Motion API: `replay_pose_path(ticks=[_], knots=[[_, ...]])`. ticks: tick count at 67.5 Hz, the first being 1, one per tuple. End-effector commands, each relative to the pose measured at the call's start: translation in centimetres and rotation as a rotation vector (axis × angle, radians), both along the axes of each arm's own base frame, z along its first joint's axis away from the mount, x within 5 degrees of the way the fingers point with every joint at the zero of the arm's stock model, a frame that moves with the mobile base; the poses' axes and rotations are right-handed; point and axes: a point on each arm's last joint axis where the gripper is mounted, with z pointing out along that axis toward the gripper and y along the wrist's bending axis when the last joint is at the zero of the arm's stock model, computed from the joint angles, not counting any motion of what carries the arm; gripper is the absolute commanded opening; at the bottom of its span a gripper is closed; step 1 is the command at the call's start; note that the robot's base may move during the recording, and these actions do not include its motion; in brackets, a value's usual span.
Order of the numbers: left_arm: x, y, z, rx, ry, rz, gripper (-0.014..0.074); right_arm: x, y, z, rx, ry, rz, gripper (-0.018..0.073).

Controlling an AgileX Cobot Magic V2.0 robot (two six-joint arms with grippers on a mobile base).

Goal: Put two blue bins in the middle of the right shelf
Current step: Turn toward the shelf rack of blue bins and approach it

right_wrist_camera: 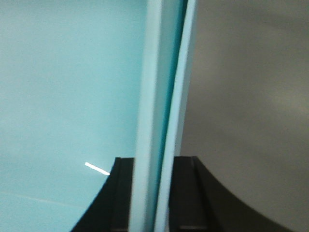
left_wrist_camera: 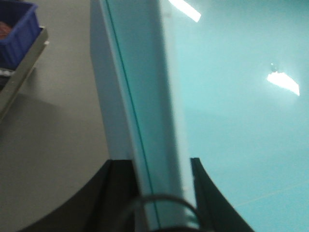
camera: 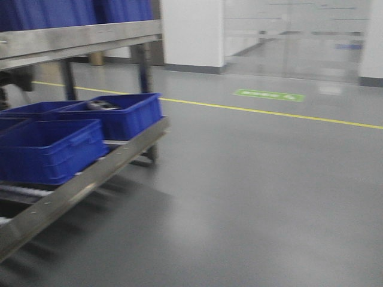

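Left pincer (left_wrist_camera: 157, 193) clamps the pale cyan bin (left_wrist_camera: 231, 121) by its thick rim, glossy plain surface at 3 o'clock. Right pincer (right_wrist_camera: 153, 193) clamps the rim too.

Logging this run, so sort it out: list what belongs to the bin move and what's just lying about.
In the job: light-blue bin, its rim clamped by the left gripper and the right gripper.
Lying about: dark blue bins on the metal rack, yellow floor line, green floor marking.
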Motion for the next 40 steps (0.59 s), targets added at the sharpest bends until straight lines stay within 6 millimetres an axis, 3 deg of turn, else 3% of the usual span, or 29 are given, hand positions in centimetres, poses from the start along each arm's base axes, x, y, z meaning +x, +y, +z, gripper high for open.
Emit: replay_pose_path(ticks=[1,40], knots=[[-0.98,-0.38,1.92,-0.101,-0.078,-0.039,-0.0111,-0.35,0.25,1.68,0.057,-0.111,0.014,-0.0154],[-0.98,-0.38,1.92,-0.101,-0.078,-0.039,-0.0111,-0.35,0.25,1.68,0.057,-0.111,0.014,-0.0154]])
